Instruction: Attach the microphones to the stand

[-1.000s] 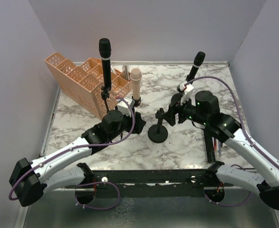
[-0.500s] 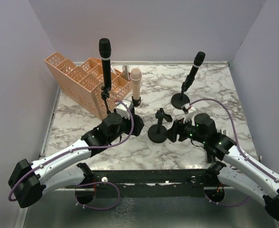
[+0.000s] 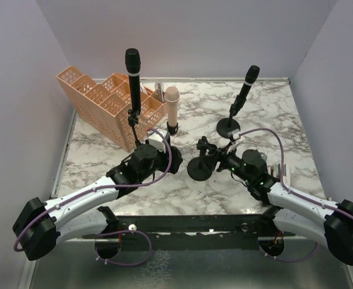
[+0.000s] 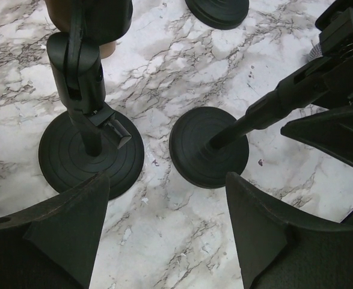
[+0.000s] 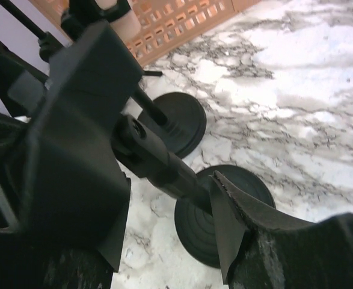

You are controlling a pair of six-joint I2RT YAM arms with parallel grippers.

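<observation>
At the counter [image 3: 272,120] centre, the right gripper [image 3: 217,158] straddled the empty stand [image 3: 199,170] stem — clamp unclear; best gripped low, kept upright — while the left gripper [image 4: 164,192] gaped, empty.

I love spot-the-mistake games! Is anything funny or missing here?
The middle stand is bare: no microphone in its clip. The tall black microphone, beige microphone and tilted microphone are all mounted.

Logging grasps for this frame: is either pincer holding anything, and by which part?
Left pincer is open, holding nothing. Right pincer straddles the stem of the empty black round-based stand; whether it grips cannot be told.
</observation>
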